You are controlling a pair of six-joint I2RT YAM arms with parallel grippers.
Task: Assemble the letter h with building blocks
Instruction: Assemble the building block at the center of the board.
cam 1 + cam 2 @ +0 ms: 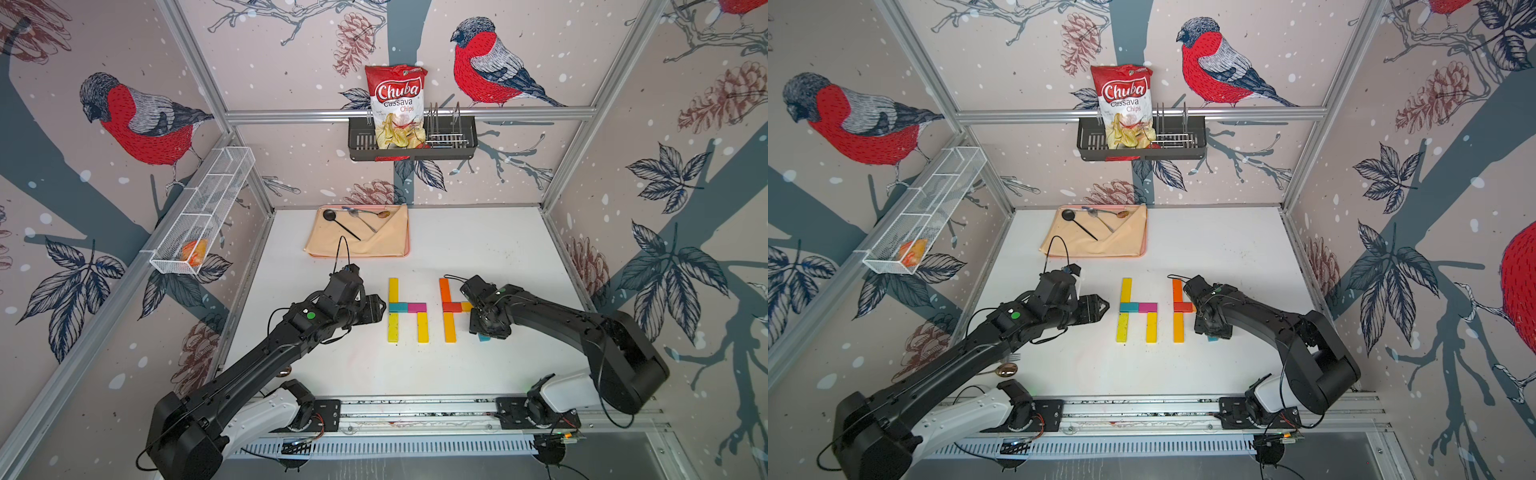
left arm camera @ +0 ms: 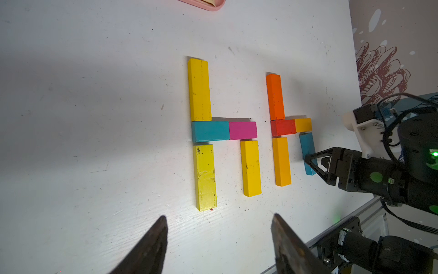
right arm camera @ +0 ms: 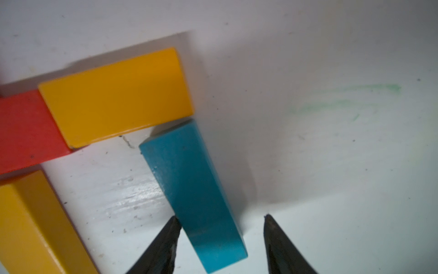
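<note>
Right gripper (image 3: 221,216) open astride near end of teal block (image 3: 189,185); I see its long axis running from the jaws, slightly skewed, to amber block (image 3: 118,95).

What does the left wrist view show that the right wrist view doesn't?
Left wrist only: the finished yellow, teal and magenta h, the orange block, and the right hand from outside. Right wrist only: a green smear, and that hand open around the long teal block. Both: that teal block, the short amber block, the red block.
</note>
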